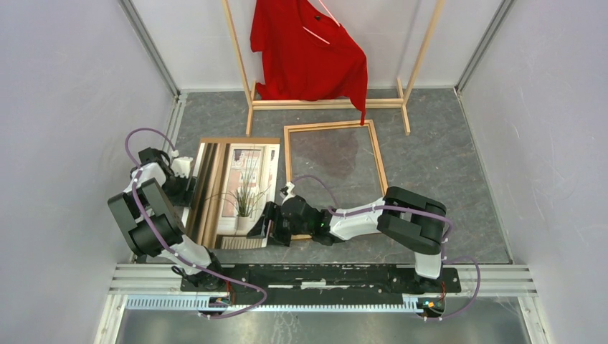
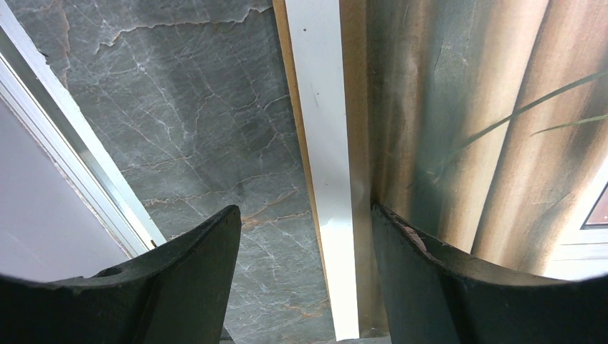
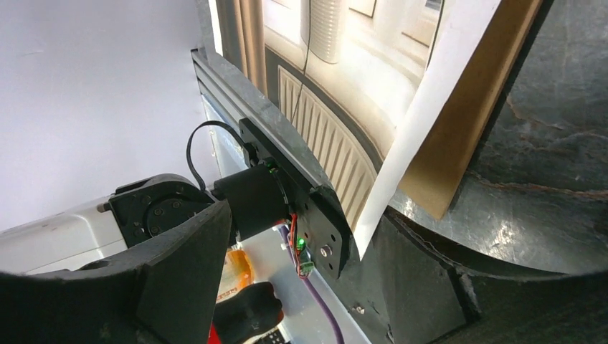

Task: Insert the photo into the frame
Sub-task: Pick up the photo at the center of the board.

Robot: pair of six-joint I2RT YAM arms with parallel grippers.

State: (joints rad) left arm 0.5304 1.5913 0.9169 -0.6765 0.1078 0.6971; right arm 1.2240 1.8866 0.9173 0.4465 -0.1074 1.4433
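Note:
The photo (image 1: 240, 190), a plant in a white pot on beige stripes, lies face up on the marble floor, left of the frame (image 1: 288, 154). The orange-brown frame lies flat, with floor showing inside it. My left gripper (image 1: 188, 174) is open at the photo's left edge. In the left wrist view its jaws (image 2: 305, 287) straddle the photo's white border (image 2: 326, 143), with the right finger (image 2: 459, 287) over the print. My right gripper (image 1: 264, 228) is open at the photo's near right corner. The white corner (image 3: 373, 222) rises slightly between the jaws (image 3: 308, 272).
A plain brown backing board (image 1: 240, 141) lies under the photo and shows in the right wrist view (image 3: 459, 143). A pale wooden clothes rack (image 1: 326, 104) with a red shirt (image 1: 308, 50) stands behind the frame. Grey walls close both sides. A metal rail (image 1: 323, 276) runs along the near edge.

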